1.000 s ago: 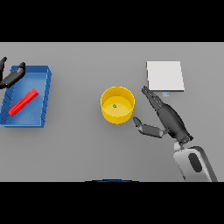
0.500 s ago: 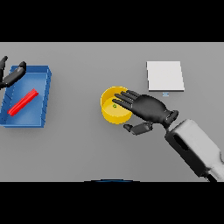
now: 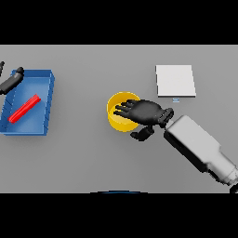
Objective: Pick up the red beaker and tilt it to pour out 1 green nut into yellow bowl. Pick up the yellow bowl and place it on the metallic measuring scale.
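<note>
Right hand (image 3: 148, 112) over yellow bowl (image 3: 119, 114), tabletop (image 3: 93, 153) centre.
Fingers spread straight across the bowl's right rim, thumb below it (no grip). Metallic measuring scale (image 3: 175, 80) well apart, upper right. Red beaker (image 3: 25, 108) lies in blue tray (image 3: 48, 100); left hand (image 3: 11, 81) at tray's edge, fingers unclear.

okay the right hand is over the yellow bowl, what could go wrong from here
1. The right hand lies flat across the round yellow bowl with only the thumb at its near wall; a grasp could slip or tip it.
2. The flat white square measuring scale sits behind the forearm, so carrying the bowl there may need an awkward wrist turn.
</note>
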